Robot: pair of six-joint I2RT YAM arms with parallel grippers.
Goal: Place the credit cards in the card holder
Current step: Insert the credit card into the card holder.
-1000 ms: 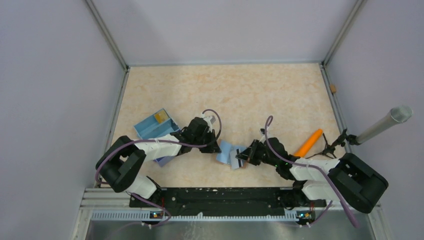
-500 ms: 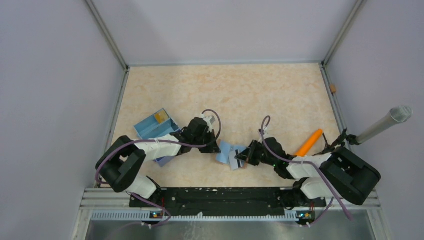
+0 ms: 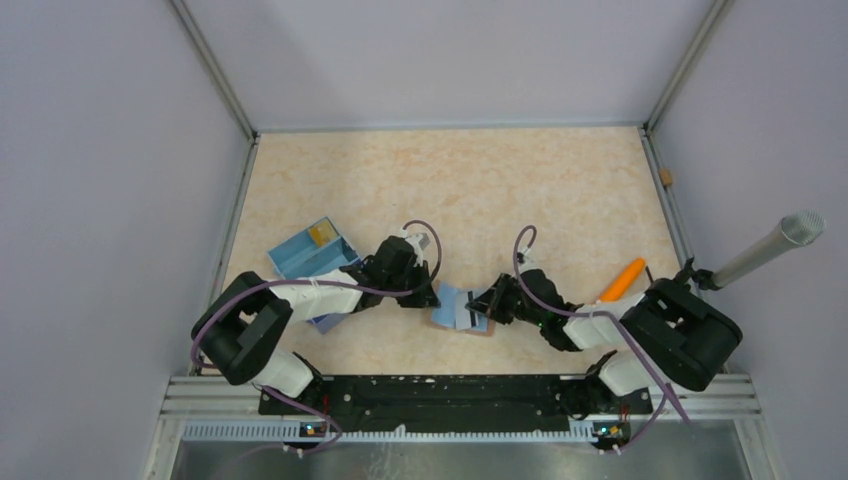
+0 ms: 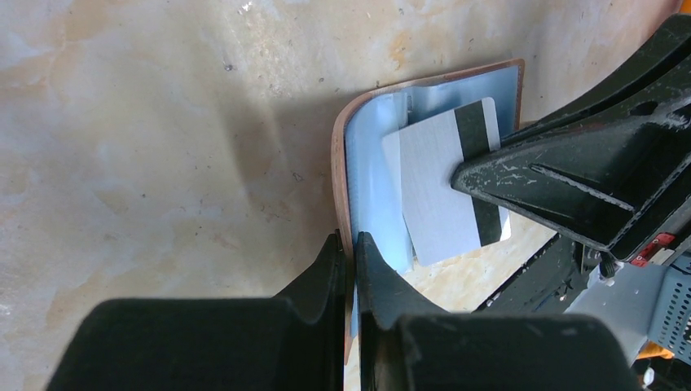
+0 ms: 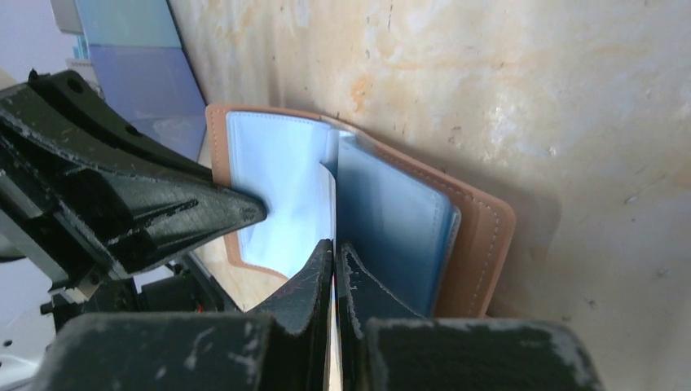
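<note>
The card holder (image 4: 368, 183) lies open on the table, brown outside with light-blue sleeves inside (image 5: 391, 220). My left gripper (image 4: 350, 241) is shut on its brown near edge and pins it in place (image 3: 424, 296). My right gripper (image 5: 335, 245) is shut on a credit card (image 4: 436, 191), pale grey-blue with a black stripe. The card lies over the holder's open blue inside, its front edge between the sleeves. In the top view, holder (image 3: 452, 305) and right gripper (image 3: 490, 304) meet near the table's front middle.
A blue divided box (image 3: 310, 251) stands behind the left arm. An orange carrot-shaped object (image 3: 622, 279) lies behind the right arm. A microphone on a stand (image 3: 768, 246) sits at the right edge. Grey walls enclose the table.
My right arm has moved slightly, keeping the card over the holder's blue inside. The left gripper has held still on the holder.
</note>
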